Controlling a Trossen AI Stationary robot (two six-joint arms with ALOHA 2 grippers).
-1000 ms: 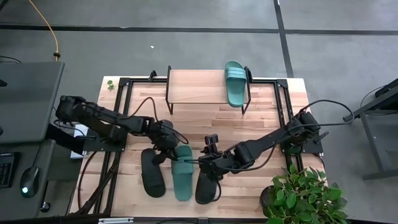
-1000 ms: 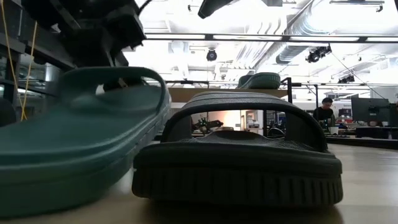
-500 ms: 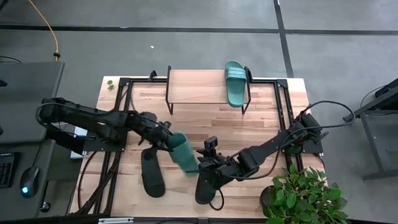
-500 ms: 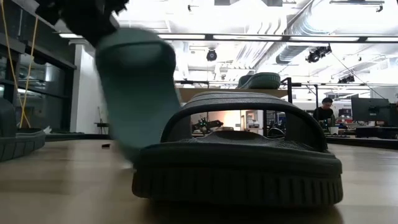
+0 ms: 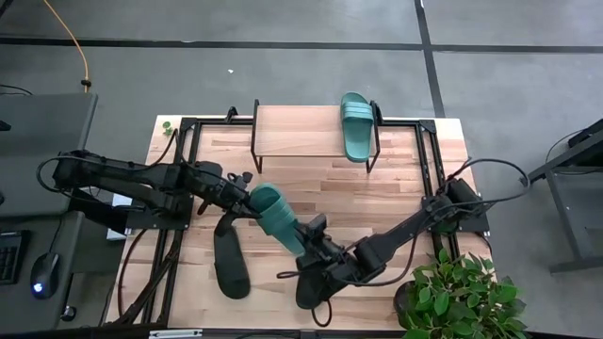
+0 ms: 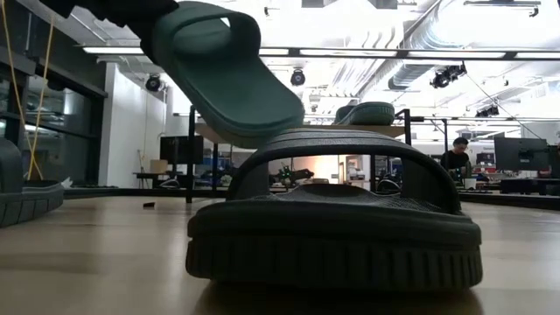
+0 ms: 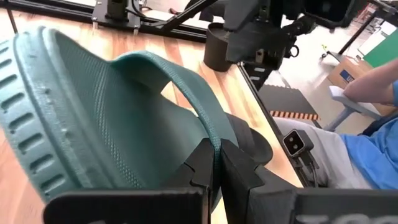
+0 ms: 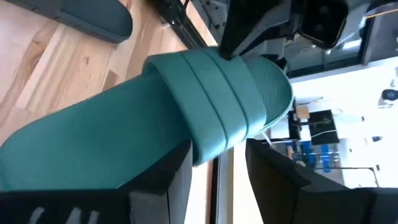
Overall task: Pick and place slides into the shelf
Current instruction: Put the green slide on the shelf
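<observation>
My left gripper (image 5: pixel 243 195) is shut on a teal slide (image 5: pixel 275 218), which hangs tilted in the air over the middle of the table and shows high in the low view (image 6: pixel 223 70). My right gripper (image 5: pixel 305 250) stands open at that slide's free end (image 8: pixel 93 137); whether it touches the slide I cannot tell. One black slide (image 5: pixel 231 262) lies sole-down at the near left. Another black slide (image 5: pixel 309 287) lies under my right arm. A second teal slide (image 5: pixel 356 127) lies sole-down on the right end of the shelf (image 5: pixel 301 132). My left gripper pinches the edge of the teal slide's ribbed strap (image 7: pixel 214 144). One finger (image 7: pixel 200 167) is inside the foot opening and the other outside. The fingers come from the table's left, slanting a little down. The slide is lifted clear, tilted, its long end reaching toward my right gripper.
A potted plant (image 5: pixel 462 297) stands at the table's near right corner. Black frame rails (image 5: pixel 429 160) run along the table's left and right sides, with cables over them. A person's blue sleeve (image 7: pixel 373 93) shows beyond the table in the left wrist view.
My left gripper has risen and drawn back toward the table's left and far side. It has lifted the teal slide clear from between the two black slides, and the slide has swung from flat to tilted. My right gripper has rolled and shifted slightly toward the near edge, toward the slide's free end.
</observation>
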